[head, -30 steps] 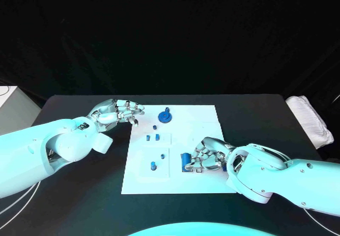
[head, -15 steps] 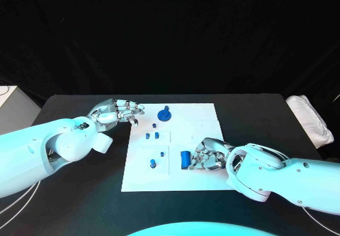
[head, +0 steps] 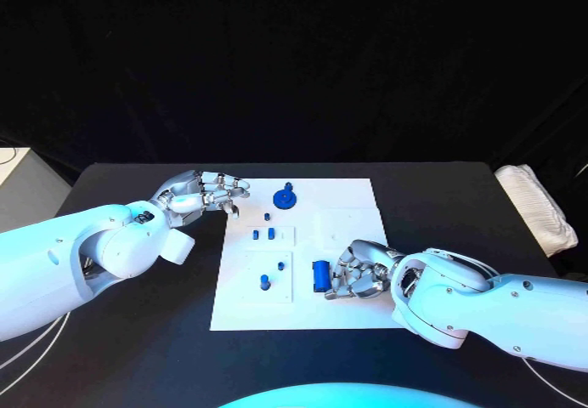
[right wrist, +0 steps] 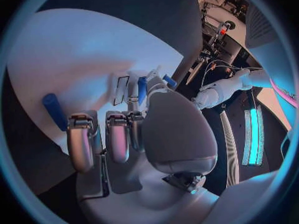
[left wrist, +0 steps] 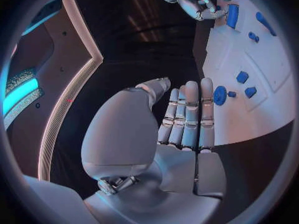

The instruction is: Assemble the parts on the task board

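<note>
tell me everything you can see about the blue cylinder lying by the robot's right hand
The blue cylinder is a short, smooth, dark blue rod, plastic by its look. It lies flat on the white task board, lengthwise toward the robot. The right hand is beside it with fingers curled; whether they touch it cannot be told.

Task board (head: 349,208) is plain white, sitting on a black surface (head: 454,191); parts on it are all blue: round gear-like piece (head: 285,200) at the board's far edge, cylinder (head: 319,274) near its middle. Both hands silver on white arms: left hand (head: 204,194), right hand (head: 359,272).
</note>
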You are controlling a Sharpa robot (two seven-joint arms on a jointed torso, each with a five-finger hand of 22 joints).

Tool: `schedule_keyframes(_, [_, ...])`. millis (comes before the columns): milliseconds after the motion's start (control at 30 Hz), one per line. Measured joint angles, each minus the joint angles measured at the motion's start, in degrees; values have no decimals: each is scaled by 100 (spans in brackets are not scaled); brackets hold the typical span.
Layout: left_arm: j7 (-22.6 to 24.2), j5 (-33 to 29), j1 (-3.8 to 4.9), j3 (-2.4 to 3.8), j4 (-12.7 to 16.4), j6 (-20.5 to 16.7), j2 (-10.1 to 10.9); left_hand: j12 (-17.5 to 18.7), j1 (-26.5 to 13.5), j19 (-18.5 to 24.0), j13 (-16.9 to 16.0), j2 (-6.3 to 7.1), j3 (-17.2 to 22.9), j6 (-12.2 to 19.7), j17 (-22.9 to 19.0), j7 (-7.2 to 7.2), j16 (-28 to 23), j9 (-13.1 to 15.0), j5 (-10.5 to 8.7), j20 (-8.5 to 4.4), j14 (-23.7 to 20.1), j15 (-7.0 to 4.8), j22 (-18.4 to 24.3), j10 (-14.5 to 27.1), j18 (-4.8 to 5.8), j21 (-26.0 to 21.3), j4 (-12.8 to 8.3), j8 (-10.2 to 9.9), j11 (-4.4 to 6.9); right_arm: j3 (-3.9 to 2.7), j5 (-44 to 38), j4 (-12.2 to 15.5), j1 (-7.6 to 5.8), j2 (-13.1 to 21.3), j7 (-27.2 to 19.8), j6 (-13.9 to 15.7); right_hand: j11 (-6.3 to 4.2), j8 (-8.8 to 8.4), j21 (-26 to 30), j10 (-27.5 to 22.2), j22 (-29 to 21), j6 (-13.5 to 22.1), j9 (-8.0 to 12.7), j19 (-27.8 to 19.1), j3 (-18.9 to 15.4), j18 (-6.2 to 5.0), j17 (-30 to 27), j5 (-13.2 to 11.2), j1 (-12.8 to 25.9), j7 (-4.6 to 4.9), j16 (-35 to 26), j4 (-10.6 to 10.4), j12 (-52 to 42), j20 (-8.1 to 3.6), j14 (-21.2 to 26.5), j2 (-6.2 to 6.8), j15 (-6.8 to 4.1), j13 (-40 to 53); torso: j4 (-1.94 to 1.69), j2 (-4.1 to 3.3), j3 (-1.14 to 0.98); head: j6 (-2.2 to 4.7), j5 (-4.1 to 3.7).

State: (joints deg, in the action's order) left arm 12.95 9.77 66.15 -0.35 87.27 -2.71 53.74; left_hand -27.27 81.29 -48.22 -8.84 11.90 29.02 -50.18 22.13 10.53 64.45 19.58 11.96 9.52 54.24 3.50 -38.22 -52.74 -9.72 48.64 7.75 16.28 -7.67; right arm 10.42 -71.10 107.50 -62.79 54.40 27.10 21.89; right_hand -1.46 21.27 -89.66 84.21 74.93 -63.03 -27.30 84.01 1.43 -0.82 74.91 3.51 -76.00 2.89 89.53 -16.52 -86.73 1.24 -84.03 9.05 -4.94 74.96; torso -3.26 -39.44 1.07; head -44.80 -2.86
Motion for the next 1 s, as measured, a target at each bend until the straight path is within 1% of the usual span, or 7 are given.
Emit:
schedule_keyframes(233, [-3,-1,0,0,-7,0,0,0,0,0,0,0,0,0,0,0,0,0,0,0,0,0,0,0,0,0,0,0,0,0,5,55,2,93,-11,17,0,0,0,0,0,0,1,0,-39,0,0,1,190,0,0,-39,0,0,0,100,0,0,2,4,2,4,-9])
schedule_keyframes(300, [-3,-1,0,0,-12,0,0,0,0,0,0,0,0,0,-1,0,0,0,0,0,0,0,0,0,0,0,0,0,0,-1,6,117,2,177,-26,30,0,22,0,0,-1,0,1,0,-161,0,0,116,265,0,0,-32,0,0,0,100,0,-1,3,4,2,12,-10])
schedule_keyframes(400, [-5,-2,0,-1,-19,0,0,0,0,0,0,0,0,0,-1,0,0,0,0,0,0,0,0,0,0,0,0,0,0,-1,32,246,-6,353,-78,76,0,22,0,0,-1,0,1,0,-241,0,0,137,287,0,0,-30,66,0,0,120,0,-1,7,8,1,16,-19])
schedule_keyframes(533, [-5,-2,0,-1,-25,0,-4,0,0,0,0,0,0,0,-1,0,0,1,0,0,0,0,0,0,0,0,0,0,0,-1,122,387,-56,615,-212,199,23,8,0,-24,-1,164,13,0,-301,0,0,227,314,51,0,-16,123,0,0,88,0,-1,13,10,0,27,-41])
schedule_keyframes(633, [-5,-3,0,-1,-27,0,-10,0,-1,0,2,-1,0,0,0,0,0,1,0,0,0,0,6,0,1,-22,0,18,0,-3,207,426,-100,874,-341,334,54,-53,0,-10,-1,256,34,0,-301,0,0,282,201,110,0,-16,123,0,1,-25,43,-1,13,10,0,37,-81])
schedule_keyframes(833, [-5,-7,0,-5,-16,0,-19,0,-23,0,5,-23,0,0,4,0,0,1,0,0,0,0,12,0,0,-22,0,23,0,-4,293,328,-141,1345,-491,537,74,-53,0,-30,-2,281,34,0,-301,0,0,306,172,94,0,-16,123,0,1,-54,43,-2,8,10,3,46,-177])
schedule_keyframes(1000, [1,-13,-4,-9,-4,-1,-28,0,-23,0,5,-23,0,0,4,0,0,1,0,0,0,0,12,0,0,-22,0,23,0,3,177,261,-135,1526,-472,575,74,-53,0,-30,-2,281,34,0,-301,0,0,305,172,95,0,-16,123,1,1,-53,43,-2,7,2,3,66,-231])
